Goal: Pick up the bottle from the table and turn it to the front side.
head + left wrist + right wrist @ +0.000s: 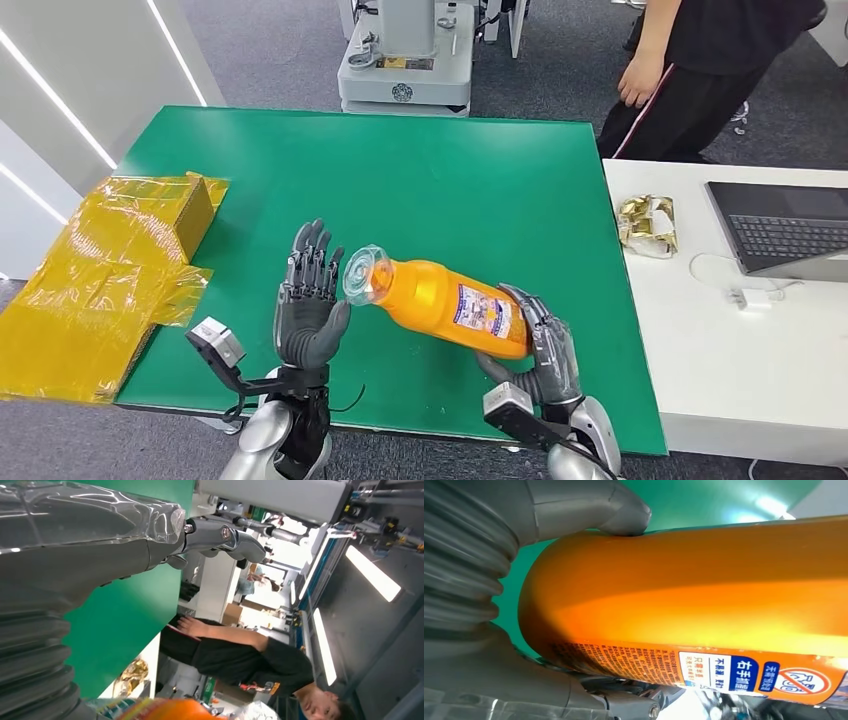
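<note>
Right hand grips orange bottle by its base, lifted above green table, cap pointing 9 o'clock toward left hand, which has fingers spread, holding nothing; rotate slowly, steady cap end, keep base grip firm

The orange plastic bottle with a clear cap and a white and blue label is held up over the green table, lying tilted.
</note>
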Tool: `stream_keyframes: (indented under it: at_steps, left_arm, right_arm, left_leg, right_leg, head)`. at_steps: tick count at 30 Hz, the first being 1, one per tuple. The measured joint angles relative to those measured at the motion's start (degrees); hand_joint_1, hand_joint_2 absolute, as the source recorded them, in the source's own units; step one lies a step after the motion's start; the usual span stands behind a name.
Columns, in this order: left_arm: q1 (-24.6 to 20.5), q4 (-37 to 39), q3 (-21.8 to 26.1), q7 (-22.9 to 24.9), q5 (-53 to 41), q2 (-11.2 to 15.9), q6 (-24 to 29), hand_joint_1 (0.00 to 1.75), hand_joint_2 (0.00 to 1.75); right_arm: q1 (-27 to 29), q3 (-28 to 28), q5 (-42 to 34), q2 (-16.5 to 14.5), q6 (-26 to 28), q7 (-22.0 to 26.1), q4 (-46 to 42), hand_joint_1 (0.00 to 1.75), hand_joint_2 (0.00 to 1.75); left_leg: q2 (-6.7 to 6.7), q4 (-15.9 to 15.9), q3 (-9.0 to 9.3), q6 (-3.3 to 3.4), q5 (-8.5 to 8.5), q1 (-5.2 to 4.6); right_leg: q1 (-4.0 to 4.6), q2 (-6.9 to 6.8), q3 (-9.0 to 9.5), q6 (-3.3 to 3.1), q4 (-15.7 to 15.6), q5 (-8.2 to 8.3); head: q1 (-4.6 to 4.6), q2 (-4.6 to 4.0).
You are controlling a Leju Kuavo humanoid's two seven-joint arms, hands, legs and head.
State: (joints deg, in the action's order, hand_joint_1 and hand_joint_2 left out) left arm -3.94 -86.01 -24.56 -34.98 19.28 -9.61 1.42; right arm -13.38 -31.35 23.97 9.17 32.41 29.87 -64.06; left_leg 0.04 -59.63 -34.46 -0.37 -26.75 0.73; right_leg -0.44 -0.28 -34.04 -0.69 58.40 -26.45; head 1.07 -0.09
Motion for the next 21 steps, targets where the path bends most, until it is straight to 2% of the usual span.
stream_keyframes:
  at_steps: [12, 16, 21]
  left_arm:
    - [-0.52, 2.25, -1.02, 0.19, -0.43, 0.41, -1.42, 0.0, 1.75]
    - [-0.59, 2.53, -1.02, 0.16, -0.79, 0.48, -1.5, 0.0, 1.75]
    - [-0.52, 2.64, -1.02, 0.12, -1.64, 0.52, -1.58, 0.0, 1.75]
  right_arm:
    - [-1.4, -1.58, 1.8, -0.23, -7.6, -3.47, 1.04, 1.75, 1.75]
    - [-2.82, -2.33, 2.76, -0.91, -11.23, -4.63, 2.12, 1.75, 1.75]
    - [-4.28, -3.01, 2.94, -1.81, -13.08, -5.12, 3.74, 1.75, 1.75]
  left_leg:
    - [0.01, 0.0, -0.03, 0.0, 0.0, 0.0]
    - [0.01, 0.0, -0.03, 0.0, 0.0, 0.0]
    - [0.0, 0.0, -0.03, -0.01, 0.01, 0.01]
  right_leg:
    - [0.0, 0.02, -0.03, 0.0, 0.0, 0.0]
    - [0.0, 0.02, -0.03, 0.0, 0.01, 0.0]
    - [0.01, 0.01, -0.03, 0.0, 0.01, 0.0]
  head:
    - [0.01, 0.0]
    - [0.01, 0.0]
    - [0.01, 0.0]
